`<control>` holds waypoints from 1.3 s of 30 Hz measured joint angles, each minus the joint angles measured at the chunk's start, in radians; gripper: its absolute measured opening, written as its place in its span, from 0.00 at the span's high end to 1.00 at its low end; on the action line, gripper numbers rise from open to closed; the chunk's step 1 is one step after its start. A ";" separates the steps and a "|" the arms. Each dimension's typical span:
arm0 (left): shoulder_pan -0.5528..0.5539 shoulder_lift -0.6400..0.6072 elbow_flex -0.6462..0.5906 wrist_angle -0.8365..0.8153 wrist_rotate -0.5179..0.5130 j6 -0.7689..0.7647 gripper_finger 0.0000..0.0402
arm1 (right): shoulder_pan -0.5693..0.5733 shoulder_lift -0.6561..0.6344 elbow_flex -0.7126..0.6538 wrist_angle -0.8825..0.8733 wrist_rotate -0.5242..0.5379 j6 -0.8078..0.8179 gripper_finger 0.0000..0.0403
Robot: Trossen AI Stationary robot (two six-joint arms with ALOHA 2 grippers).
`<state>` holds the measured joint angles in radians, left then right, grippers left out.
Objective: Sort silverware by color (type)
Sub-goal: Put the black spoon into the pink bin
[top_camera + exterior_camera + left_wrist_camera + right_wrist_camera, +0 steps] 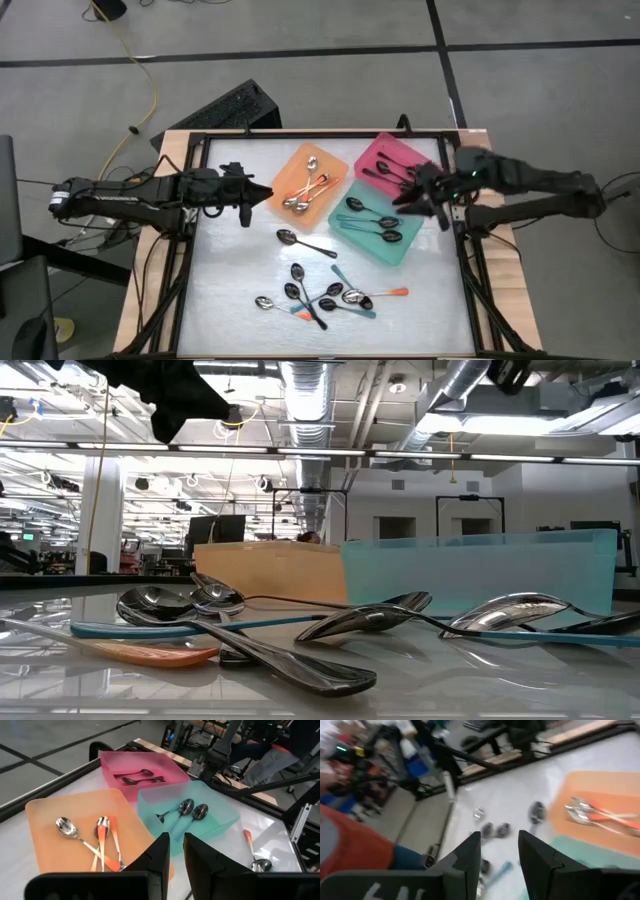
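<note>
The left gripper (262, 196) hangs over the desk (240, 290) at the left, just beside the orange tray (311, 183). Its jaws stand a little apart and nothing is between them, as the left wrist view shows. In the orange tray lie some orange-handled spoons (305, 190), four as far as I can count. To the right of it, the teal tray (380, 225) holds about three dark spoons (372, 218), and the pink tray (393, 160) at the far right holds at least two black spoons (140, 777). The right gripper (415, 192) hangs above the border between the pink and teal trays. Its jaws are released, with a clear gap and nothing in it.

I judge the sorting to be about half done. On the near part of the desk a loose pile of spoons (325, 295) is not yet sorted; it includes an orange-handled spoon (375, 296), some with teal handles and some black ones. One black spoon (303, 243) lies alone between the pile and the trays.

Some things are hard to make out. The right arm covers part of the pink tray from above, so the count there is not sure. In the pile the spoons cross each other and I cannot count each kind. The low view shows only the nearest spoons in front of the tray walls, and the right wrist view is smeared.
</note>
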<state>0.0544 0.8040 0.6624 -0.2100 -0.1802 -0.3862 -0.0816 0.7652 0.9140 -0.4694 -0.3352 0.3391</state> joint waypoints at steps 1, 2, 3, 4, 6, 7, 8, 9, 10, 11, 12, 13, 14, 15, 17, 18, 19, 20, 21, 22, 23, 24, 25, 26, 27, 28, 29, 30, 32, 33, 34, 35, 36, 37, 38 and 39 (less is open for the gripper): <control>0.000 0.000 0.000 0.000 0.000 0.000 0.90 | 0.026 0.003 -0.034 0.062 0.001 0.024 0.66; 0.000 0.000 0.000 0.000 0.000 0.000 0.90 | 0.047 0.009 -0.065 0.129 0.003 0.045 0.66; 0.000 0.000 0.000 0.000 0.000 0.000 0.90 | 0.068 0.016 -0.090 0.195 0.007 0.065 0.66; 0.000 0.000 0.000 0.000 0.000 0.000 0.90 | 0.087 0.026 -0.109 0.244 0.012 0.081 0.66; 0.000 0.000 0.000 0.000 0.000 0.004 0.90 | 0.122 0.046 -0.133 0.325 0.024 0.108 0.66; 0.000 0.000 0.000 0.000 -0.001 0.006 0.90 | 0.137 0.058 -0.136 0.359 0.024 0.117 0.66; 0.000 0.000 0.000 0.000 -0.002 0.007 0.90 | 0.150 0.070 -0.136 0.388 0.025 0.127 0.66; 0.000 0.000 0.000 0.000 -0.006 0.007 0.90 | 0.164 0.082 -0.136 0.417 0.025 0.144 0.66; 0.000 0.000 0.000 0.000 -0.008 0.007 0.90 | 0.179 0.094 -0.136 0.450 0.025 0.165 0.66; 0.000 0.000 0.000 0.000 -0.008 0.007 0.90 | 0.192 0.107 -0.136 0.480 0.025 0.185 0.66; 0.000 0.000 0.000 -0.001 -0.008 0.007 0.90 | 0.205 0.119 -0.136 0.506 0.025 0.200 0.66; 0.000 0.000 0.000 0.000 -0.008 0.007 0.90 | 0.217 0.131 -0.136 0.529 0.025 0.214 0.66; 0.000 0.000 0.000 0.000 -0.008 0.005 0.90 | 0.232 0.141 -0.136 0.550 0.024 0.228 0.66; 0.000 0.000 0.000 -0.001 -0.008 0.004 0.90 | 0.247 0.151 -0.136 0.567 0.025 0.245 0.66; 0.000 0.000 0.000 -0.001 -0.008 0.004 0.90 | 0.274 0.170 -0.136 0.582 0.024 0.283 0.66; 0.000 0.000 0.000 -0.001 -0.009 0.004 0.90 | 0.285 0.181 -0.136 0.583 0.024 0.300 0.66; 0.000 0.000 0.000 -0.001 -0.009 0.003 0.90 | 0.296 0.193 -0.136 0.582 0.024 0.322 0.66; 0.000 0.000 0.000 -0.001 -0.009 0.003 0.90 | 0.308 0.205 -0.136 0.579 0.024 0.342 0.66; 0.000 0.000 0.000 -0.001 -0.010 0.003 0.90 | 0.320 0.216 -0.136 0.578 0.024 0.359 0.66; 0.000 0.000 0.000 -0.001 -0.010 0.003 0.90 | 0.331 0.228 -0.136 0.578 0.024 0.367 0.66; 0.000 0.000 0.000 -0.001 -0.010 0.002 0.90 | 0.340 0.239 -0.136 0.578 0.024 0.368 0.66; -0.001 0.000 0.000 -0.001 -0.009 0.000 0.90 | 0.348 0.250 -0.136 0.578 0.024 0.369 0.66; -0.001 0.000 0.000 -0.001 -0.009 -0.006 0.90 | 0.355 0.259 -0.136 0.578 0.024 0.369 0.66; -0.001 0.000 0.000 -0.001 -0.009 -0.017 0.90 | 0.362 0.267 -0.136 0.576 0.024 0.368 0.66; -0.001 0.000 0.000 -0.001 -0.010 -0.025 0.90 | 0.367 0.272 -0.136 0.577 0.024 0.368 0.66; -0.001 0.000 0.000 -0.001 -0.010 -0.026 0.90 | 0.371 0.273 -0.136 0.576 0.023 0.368 0.66; -0.001 0.000 0.000 -0.002 -0.010 -0.026 0.90 | 0.374 0.273 -0.136 0.576 0.023 0.369 0.66; -0.001 0.000 0.000 -0.002 -0.010 -0.023 0.90 | 0.379 0.272 -0.136 0.578 0.024 0.371 0.66; -0.001 0.000 0.000 -0.002 -0.010 -0.028 0.90 | 0.384 0.272 -0.136 0.577 0.027 0.401 0.66; -0.001 0.000 0.000 -0.004 -0.009 -0.041 0.90 | 0.386 0.272 -0.136 0.575 0.038 0.429 0.66; -0.001 0.000 0.000 -0.009 -0.008 -0.051 0.90 | 0.391 0.272 -0.136 0.575 0.053 0.458 0.66; -0.001 0.000 0.000 -0.015 -0.005 -0.056 0.90 | 0.399 0.272 -0.136 0.575 0.070 0.482 0.66; -0.001 0.000 0.000 -0.023 0.003 -0.056 0.90 | 0.407 0.272 -0.136 0.575 0.091 0.502 0.66; -0.001 0.000 0.000 -0.030 0.015 -0.055 0.90 | 0.417 0.276 -0.136 0.576 0.119 0.520 0.66; -0.001 0.000 0.000 -0.036 0.030 -0.051 0.90 | 0.427 0.282 -0.135 0.577 0.148 0.540 0.66; -0.001 0.000 0.000 -0.043 0.043 -0.050 0.90 | 0.433 0.289 -0.132 0.575 0.178 0.561 0.66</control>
<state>0.0536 0.8040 0.6624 -0.2533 -0.1368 -0.4363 0.3516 1.0545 0.7815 0.1052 -0.1577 0.8998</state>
